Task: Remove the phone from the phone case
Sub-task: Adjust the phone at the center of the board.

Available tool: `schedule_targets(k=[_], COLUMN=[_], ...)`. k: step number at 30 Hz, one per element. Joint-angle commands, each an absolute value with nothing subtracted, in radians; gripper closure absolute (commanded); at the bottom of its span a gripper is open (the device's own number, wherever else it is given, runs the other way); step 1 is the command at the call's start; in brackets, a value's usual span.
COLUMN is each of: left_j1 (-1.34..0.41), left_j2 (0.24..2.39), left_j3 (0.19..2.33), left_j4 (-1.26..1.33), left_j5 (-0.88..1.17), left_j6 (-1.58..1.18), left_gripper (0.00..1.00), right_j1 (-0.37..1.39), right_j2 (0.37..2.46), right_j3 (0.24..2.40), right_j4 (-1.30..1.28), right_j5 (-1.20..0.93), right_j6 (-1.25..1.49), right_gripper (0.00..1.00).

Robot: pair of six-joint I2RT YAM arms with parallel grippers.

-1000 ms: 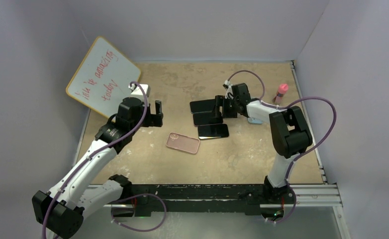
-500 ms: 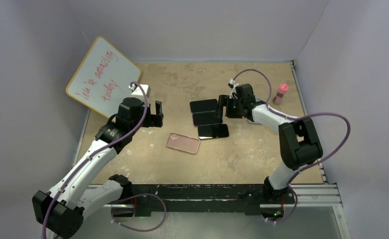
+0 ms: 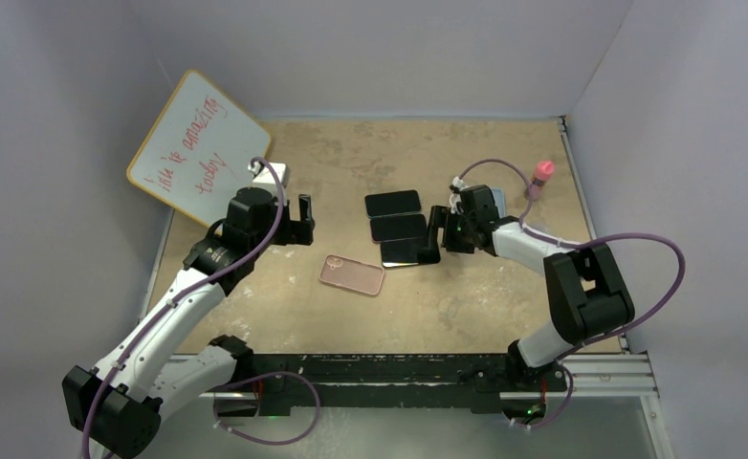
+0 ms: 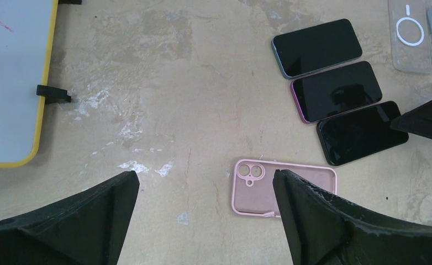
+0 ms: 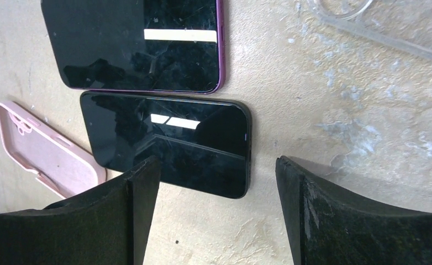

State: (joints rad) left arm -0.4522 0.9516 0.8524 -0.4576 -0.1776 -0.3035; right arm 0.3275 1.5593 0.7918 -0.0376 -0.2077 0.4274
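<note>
So, three flat black-screened phones side by side on tan table [image 3: 466, 306], teal-rimmed phone [image 4: 317, 47], purple-rimmed phone [image 4: 336, 90], black-rimmed phone [image 4: 362, 132], one empty pink silicone phone case [image 4: 255, 193] near them, left pincer [image 4: 204, 179] gaping, empty, right pincer [image 5: 214, 165] gaping, empty, beside black-rimmed phone.

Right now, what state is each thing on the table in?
Left gripper, open, empty.
Right gripper, open, empty.
Black phone, face up, screen dark.
Purple phone, screen dark.
Blue-edged phone, screen dark.
Pink case, empty.
Clear case, empty.
Whiteboard, written on.
</note>
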Motion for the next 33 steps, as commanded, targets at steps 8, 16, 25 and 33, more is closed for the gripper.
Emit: schedule_targets(k=[8, 16, 25, 33], left_j1=[-0.439, -0.435, -0.428, -0.417], left_j2=[0.947, 0.949, 0.945, 0.914], left_j3=[0.846, 0.845, 0.845, 0.848], left_j4=[-0.425, -0.425, -0.425, -0.434], left_j5=[-0.160, -0.153, -0.151, -0.209], left_j6=[-0.318, -0.318, -0.318, -0.318], left_gripper=[0.02, 0.02, 0.02, 0.02], right_j1=[0.375, 0.388, 0.406, 0.586], right_j2=[1.575, 1.581, 1.520, 1.424], right_j3=[0.752, 0.775, 0.811, 0.843], right_j4=[0.075, 0.077, 0.017, -0.008], right_j5=[-0.304, -0.302, -0.245, -0.139], right_j6=[0.540, 0.550, 0.467, 0.298], right_gripper=[0.23, 0.24, 0.23, 0.25])
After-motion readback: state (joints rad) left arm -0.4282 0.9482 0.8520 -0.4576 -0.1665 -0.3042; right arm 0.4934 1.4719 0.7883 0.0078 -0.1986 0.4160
